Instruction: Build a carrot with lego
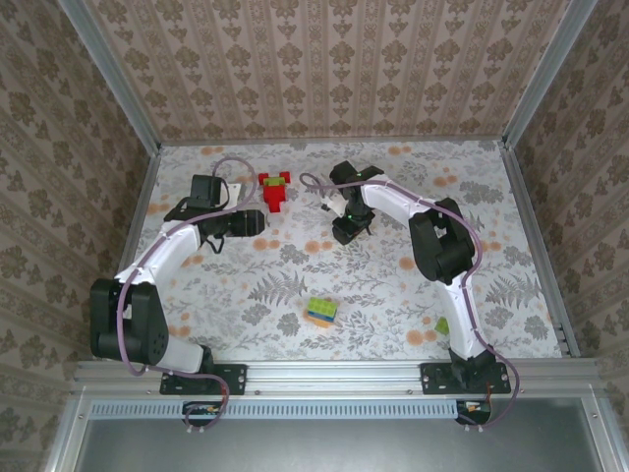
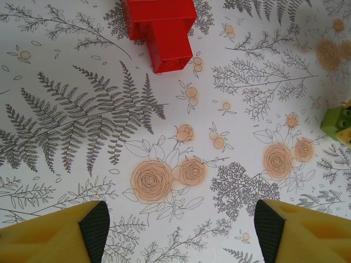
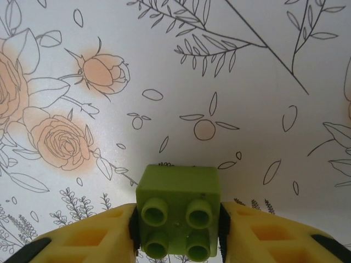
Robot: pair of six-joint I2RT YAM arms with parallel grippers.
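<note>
A light green square lego brick [image 3: 178, 203] with four studs sits between the yellow fingers of my right gripper [image 3: 178, 233], and both pads press on its sides. In the top view that gripper [image 1: 344, 226] is low over the table, right of centre. A red lego piece [image 2: 162, 30] made of joined bricks lies ahead of my left gripper [image 2: 181, 224], whose jaws stand wide apart over bare cloth. From above, the red piece [image 1: 275, 191] is just beyond the left gripper [image 1: 261, 222]. A stack of green, yellow and blue lego bricks [image 1: 320, 311] rests nearer the front.
The floral tablecloth [image 1: 393, 285] covers the whole table, with patterned walls on three sides. A small green piece [image 1: 442, 324] lies beside the right arm's lower link. A green and yellow shape [image 2: 340, 123] shows at the right edge of the left wrist view.
</note>
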